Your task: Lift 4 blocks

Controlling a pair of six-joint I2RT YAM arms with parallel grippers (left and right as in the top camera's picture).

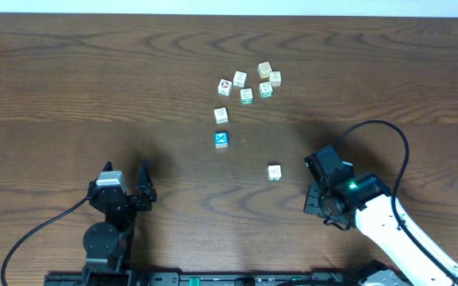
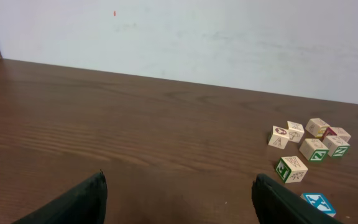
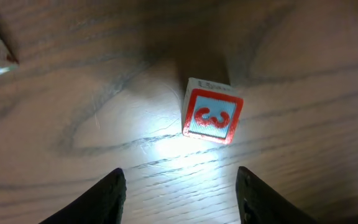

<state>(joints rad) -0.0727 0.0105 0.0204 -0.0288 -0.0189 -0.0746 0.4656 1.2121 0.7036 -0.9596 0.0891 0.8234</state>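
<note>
A: Where is the red-faced block [image 3: 211,118] being seen?

B: It is being seen lying alone on the bench [image 1: 70,95], at the near right, just ahead of the right pincer [image 3: 180,186]. The fingers of this pincer are being held apart above the wood. Nothing is being gripped between them, and the block is not being touched.

A: And the left pincer [image 1: 126,167]?

B: It is being held wide apart at the near left, well apart from every block, and nothing is being carried in it.

A: Where are the other blocks being found?

B: The blue-faced block [image 1: 222,140] is being seen near the middle of the bench. A white block with green marks [image 1: 221,115] is lying just beyond it, on the far side. A cluster of six blocks [image 1: 246,95] is lying farther still, slightly to the right.
</note>
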